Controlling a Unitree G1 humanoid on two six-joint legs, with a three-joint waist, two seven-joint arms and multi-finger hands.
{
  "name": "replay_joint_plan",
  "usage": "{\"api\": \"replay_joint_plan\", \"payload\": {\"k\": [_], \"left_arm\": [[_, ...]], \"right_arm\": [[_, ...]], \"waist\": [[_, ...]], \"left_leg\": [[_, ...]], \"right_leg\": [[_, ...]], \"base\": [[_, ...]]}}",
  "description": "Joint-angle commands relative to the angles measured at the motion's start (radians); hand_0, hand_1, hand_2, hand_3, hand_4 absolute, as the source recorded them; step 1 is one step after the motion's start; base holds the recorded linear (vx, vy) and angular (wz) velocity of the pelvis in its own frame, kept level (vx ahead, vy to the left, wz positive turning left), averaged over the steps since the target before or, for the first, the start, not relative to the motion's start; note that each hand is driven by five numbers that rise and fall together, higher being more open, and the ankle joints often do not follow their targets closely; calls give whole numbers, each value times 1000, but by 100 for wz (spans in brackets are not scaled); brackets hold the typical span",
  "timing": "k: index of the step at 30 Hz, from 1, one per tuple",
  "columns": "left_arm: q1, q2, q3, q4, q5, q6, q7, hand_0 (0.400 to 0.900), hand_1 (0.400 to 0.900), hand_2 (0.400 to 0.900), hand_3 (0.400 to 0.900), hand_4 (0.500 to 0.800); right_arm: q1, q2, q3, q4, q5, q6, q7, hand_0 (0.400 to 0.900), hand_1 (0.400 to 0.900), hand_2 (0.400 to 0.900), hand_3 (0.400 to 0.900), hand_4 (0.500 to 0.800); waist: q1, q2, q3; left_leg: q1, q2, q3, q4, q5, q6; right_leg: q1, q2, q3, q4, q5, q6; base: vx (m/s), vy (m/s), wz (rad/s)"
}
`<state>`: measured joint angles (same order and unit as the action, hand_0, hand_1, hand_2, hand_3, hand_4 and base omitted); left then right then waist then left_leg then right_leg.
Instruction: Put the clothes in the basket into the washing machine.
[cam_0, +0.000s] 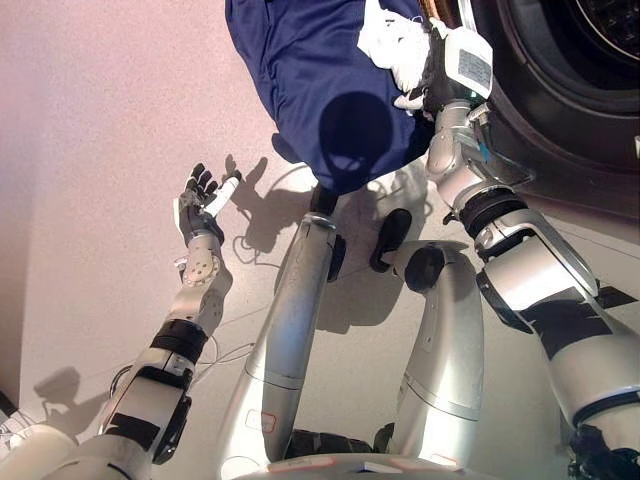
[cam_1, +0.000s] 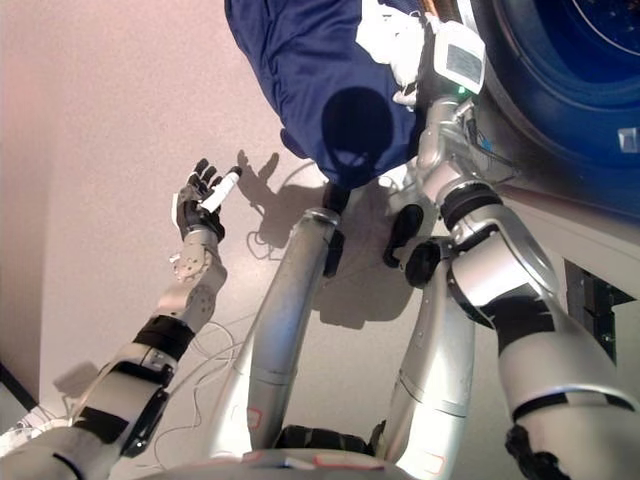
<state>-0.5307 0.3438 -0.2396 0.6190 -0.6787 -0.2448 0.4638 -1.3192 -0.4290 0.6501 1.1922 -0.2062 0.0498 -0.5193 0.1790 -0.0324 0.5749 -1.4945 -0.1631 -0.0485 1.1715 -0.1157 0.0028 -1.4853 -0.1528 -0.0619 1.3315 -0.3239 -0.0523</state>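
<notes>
The right hand (cam_0: 432, 75) has its fingers spread at a bunch of white cloth (cam_0: 392, 42) at the far right, just beside the washer (cam_0: 560, 90). The grip is only starting to close on the fabric, though the fingertips are partly buried in it. Touching the cloth on its left is a large blue garment (cam_0: 310, 80), which spreads across the far middle; whether it hangs from the same grip or lies loose I cannot tell. Only a sliver of the basket's rim shows in each view.

The left hand (cam_0: 203, 205) hovers over the floor at the left, well apart from the clothes, fingers spread and relaxed, holding nothing.

The step in hand looks like grasping a piece for the drum, whose dark opening sits at the far right corner. Next, the right hand would need to lift rightward over the door rim, push the cloth well inside, then let go so nothing trails out.
</notes>
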Motion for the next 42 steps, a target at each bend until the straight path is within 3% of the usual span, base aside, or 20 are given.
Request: {"api": "replay_joint_plan", "payload": {"k": [1,9,16,19,23,29,34,38,42], "left_arm": [[54,-6,33,-12,-21,-52,11,900,900,900,900,800],[56,5,54,-6,-15,-47,22,900,900,900,900,800],[143,8,166,-33,7,-4,65,900,900,900,900,800],[162,-1,180,-35,18,9,67,900,900,900,900,800],[175,-2,186,-38,22,12,68,900,900,900,900,800],[180,1,185,-14,12,37,55,900,900,900,900,800],[182,2,180,6,24,36,56,900,900,900,900,800],[181,0,181,25,30,35,64,900,900,900,900,800],[174,-14,175,60,21,47,70,900,900,900,900,800]], "right_arm": [[97,30,34,49,48,1,73,400,400,400,400,500],[101,25,36,-10,36,1,55,400,400,400,400,500],[140,-107,-16,-616,-79,23,27,400,400,400,400,500],[169,-138,-71,-685,-118,25,10,400,400,400,400,500],[185,-154,-110,-751,-156,23,-5,400,400,400,400,500],[214,-118,-125,-845,-103,-14,51,400,400,400,400,500],[214,-134,-149,-850,-167,-5,-11,400,400,400,400,500],[202,-153,-188,-781,-243,74,-54,400,400,400,400,500],[263,-63,-301,-702,-56,58,-124,400,400,400,400,500]], "waist": [[5,44,-55],[-4,27,-55],[-62,-38,-57],[-77,-42,-59],[-85,-45,-66],[-91,-50,-71],[-96,-49,-78],[-105,-49,-92],[-116,-38,-96]], "left_leg": [[37,-54,-3,-10,-113,35],[70,-51,-12,-32,-104,32],[121,-27,-25,-83,-101,30],[139,-24,-33,-104,-95,31],[167,-19,-36,-123,-93,33],[203,-13,-31,-139,-90,36],[236,-2,-26,-154,-92,38],[264,1,-25,-164,-93,36],[289,1,-25,-177,-90,36]], "right_leg": [[10,6,11,-79,-10,48],[46,15,7,-105,-2,50],[107,41,-7,-173,17,52],[128,47,-8,-195,25,55],[157,55,-8,-216,27,59],[192,65,-2,-232,29,59],[222,76,5,-248,34,63],[248,86,12,-261,40,65],[276,86,16,-273,41,63]], "base": [[-23,-9,3],[-2,0,0],[-12,-2,-10],[-23,11,-6],[-17,16,-5],[-16,9,-6],[-2,3,-9],[-3,4,-6],[-1,2,-2]]}}
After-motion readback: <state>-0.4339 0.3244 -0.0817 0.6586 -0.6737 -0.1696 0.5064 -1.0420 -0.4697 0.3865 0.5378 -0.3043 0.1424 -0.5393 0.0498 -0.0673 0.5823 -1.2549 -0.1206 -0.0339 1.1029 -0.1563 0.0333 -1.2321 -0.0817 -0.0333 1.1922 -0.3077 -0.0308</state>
